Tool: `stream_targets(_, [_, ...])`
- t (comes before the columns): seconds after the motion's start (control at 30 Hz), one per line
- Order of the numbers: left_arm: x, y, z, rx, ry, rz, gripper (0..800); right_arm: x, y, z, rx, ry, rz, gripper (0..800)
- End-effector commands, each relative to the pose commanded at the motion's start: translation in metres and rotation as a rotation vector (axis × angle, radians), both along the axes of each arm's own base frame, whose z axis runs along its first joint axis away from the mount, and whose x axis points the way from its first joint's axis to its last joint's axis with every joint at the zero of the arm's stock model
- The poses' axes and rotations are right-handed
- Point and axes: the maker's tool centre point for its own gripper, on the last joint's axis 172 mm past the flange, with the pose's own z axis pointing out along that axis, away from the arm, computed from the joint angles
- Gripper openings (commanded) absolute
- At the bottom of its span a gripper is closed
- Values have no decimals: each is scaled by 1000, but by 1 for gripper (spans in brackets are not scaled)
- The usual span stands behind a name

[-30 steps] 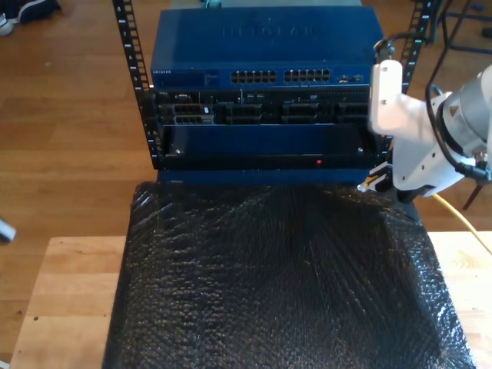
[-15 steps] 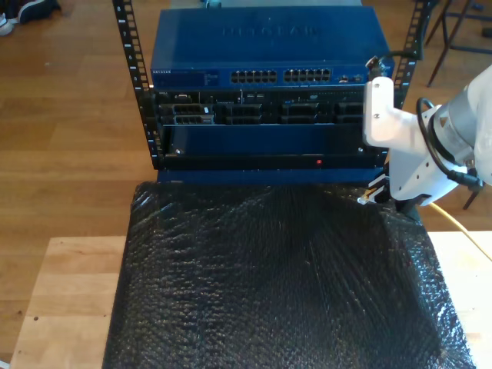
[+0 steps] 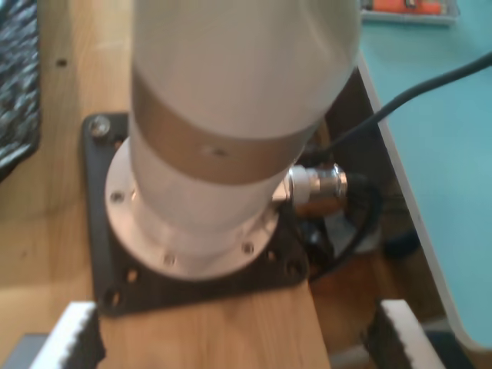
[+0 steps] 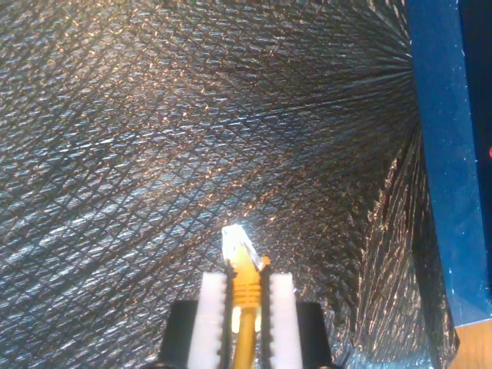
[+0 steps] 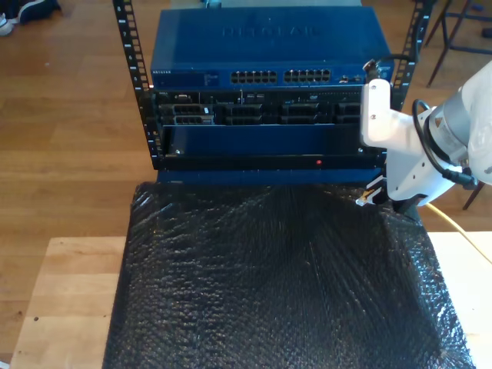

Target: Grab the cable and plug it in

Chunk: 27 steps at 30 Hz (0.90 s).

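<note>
faintly "netgear" on blue switch (image 5: 265, 46); second claw (image 4: 246, 304) pinching cable (image 4: 244, 284).

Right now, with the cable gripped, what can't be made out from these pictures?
- The cable plug's latch: overexposed in the second wrist view, too small in the exterior view.
- The cable's far end: cut off at the exterior view's right edge.
- Port state on the blue switch: sockets too small in the exterior view.
- My first gripper: its fingers are cut off by the edge.

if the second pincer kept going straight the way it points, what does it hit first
Probably the black bubble-wrap sheet: my second pincer, shut on the yellow cable, aims its plug at that sheet, though depth is unclear.
</note>
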Motion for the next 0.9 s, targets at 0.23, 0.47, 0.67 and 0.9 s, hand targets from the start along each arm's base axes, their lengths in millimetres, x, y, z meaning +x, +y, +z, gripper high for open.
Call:
stream_targets(0.23, [-12, -2, -28, 75, -36, -63, 799, 1, 0, -3, -1, 7, -2, 0])
stream_targets(0.47, [-14, 7, -53, 165, -77, -27, 799, 0, 0, -7, -2, 16, -2, 0])
stream_targets(0.67, [-16, 12, -69, 215, -117, -25, 799, 1, 0, -5, -2, 10, -3, 0])
stream_targets(0.9, [-15, 12, -104, 293, -156, -29, 799, 13, -2, 4, -1, -40, -15, 0])
